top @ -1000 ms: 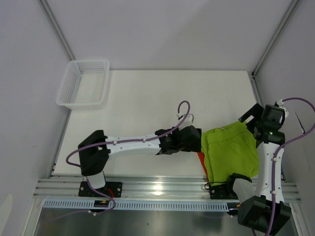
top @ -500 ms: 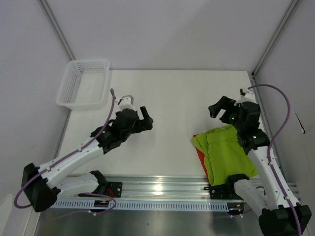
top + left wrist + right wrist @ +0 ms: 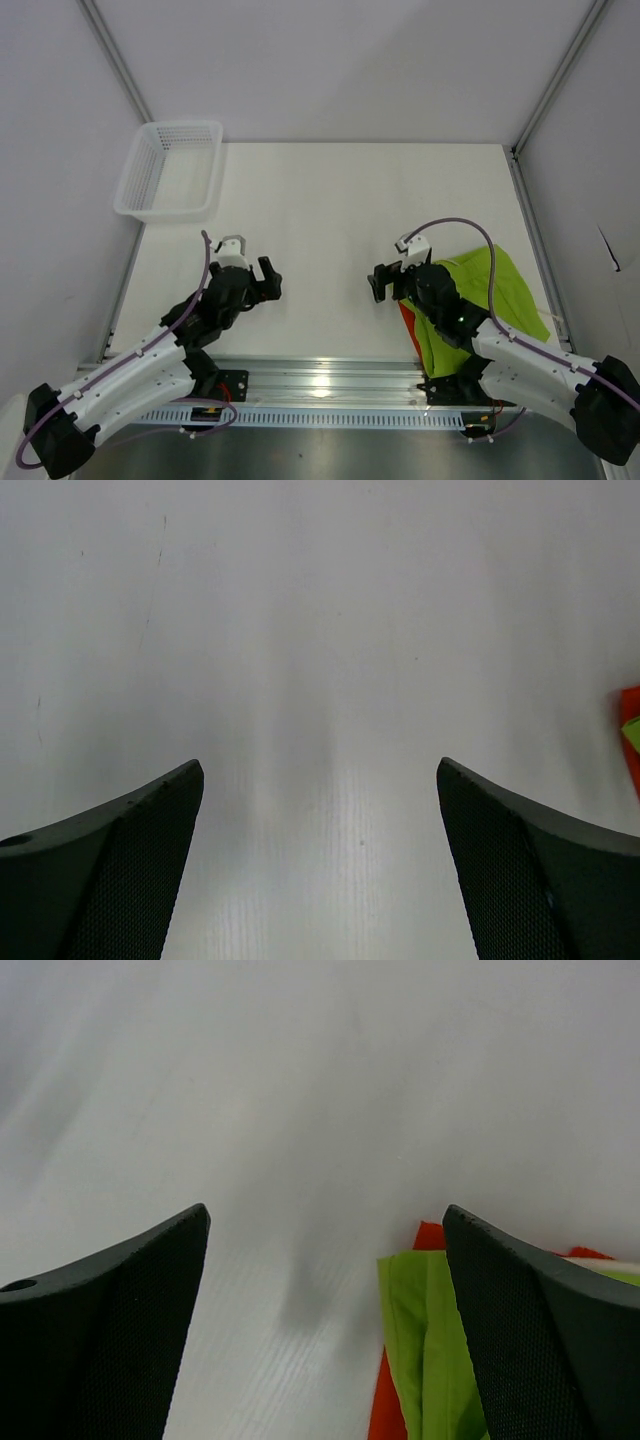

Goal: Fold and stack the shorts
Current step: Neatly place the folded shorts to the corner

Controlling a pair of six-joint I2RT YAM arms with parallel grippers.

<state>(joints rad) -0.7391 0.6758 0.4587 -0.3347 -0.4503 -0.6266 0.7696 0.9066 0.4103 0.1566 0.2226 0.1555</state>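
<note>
The lime green shorts (image 3: pixel 505 285) lie folded at the near right of the table, on top of the orange shorts (image 3: pixel 407 326), of which only a thin edge shows. My right gripper (image 3: pixel 379 284) hangs open just left of that stack, and its arm reaches across the stack's near part. In the right wrist view the green shorts (image 3: pixel 430 1350) and the orange edge (image 3: pixel 384 1415) lie beside the right finger, with nothing between the jaws (image 3: pixel 325 1215). My left gripper (image 3: pixel 268 282) is open over bare table, well left of the stack. Its wrist view (image 3: pixel 320 768) shows only an orange scrap (image 3: pixel 630 730) at the right edge.
A white mesh basket (image 3: pixel 170 170) stands at the far left corner, partly off the table's edge. Grey walls and metal frame posts close in the table on three sides. A metal rail (image 3: pixel 320 380) with the arm bases runs along the near edge.
The left arm has drawn back from the stack toward the near left, its gripper opening fully. The right arm has swung from the far right down and leftward over the stack.
</note>
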